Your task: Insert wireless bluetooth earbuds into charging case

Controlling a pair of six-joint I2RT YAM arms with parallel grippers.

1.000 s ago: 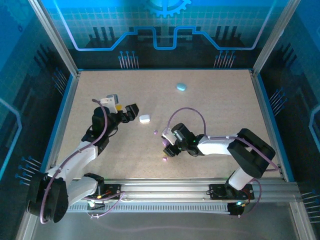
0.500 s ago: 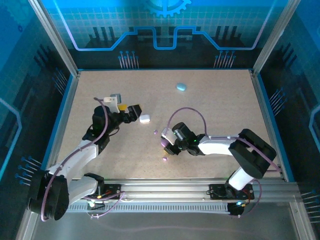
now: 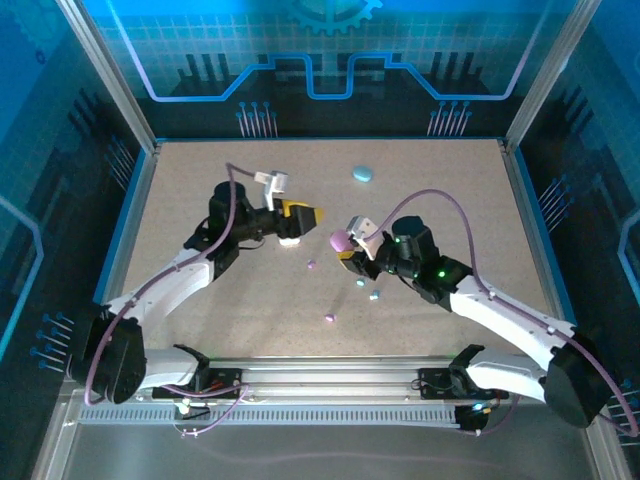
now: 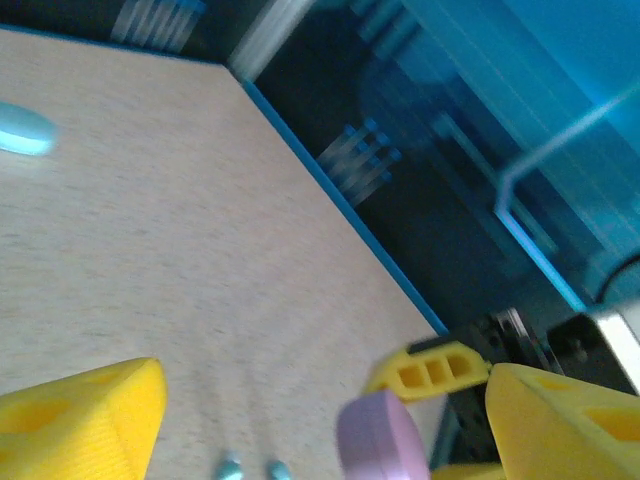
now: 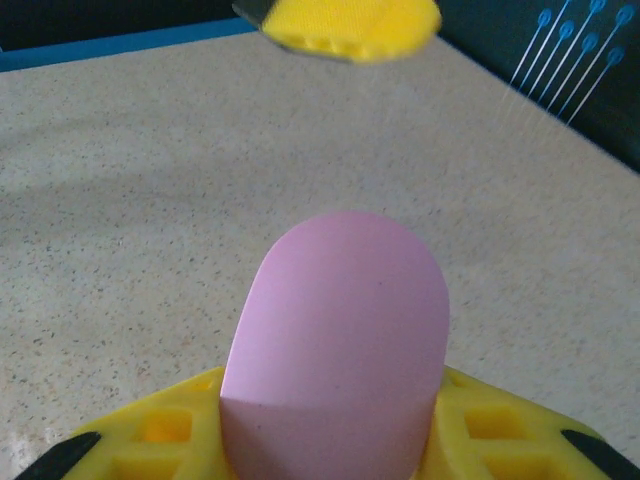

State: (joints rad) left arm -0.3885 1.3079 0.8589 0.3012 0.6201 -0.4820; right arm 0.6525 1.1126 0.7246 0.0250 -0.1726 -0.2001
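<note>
Two purple earbuds lie loose on the table, well apart from each other and nearer the arm bases than both grippers; two light-blue earbuds lie close together just beside the R arm. R gripper holds the purple case pinched btw its yellow fingers and raised off the table. L gripper is near, jaws spread w/ nothing btw them, one finger tip reaching above the case in the R wrist view. A light-blue case rests far back, untouched. Step in hand, as I judge: presenting the purple case to the L gripper, prob. to hand it over; no bud is inserted yet. The case looks closed, but I cannot tell for sure. Nxt move calls for a steady R hold while the L fingers close on the case itself, then an R release and a careful pick of a tiny purple bud.
</note>
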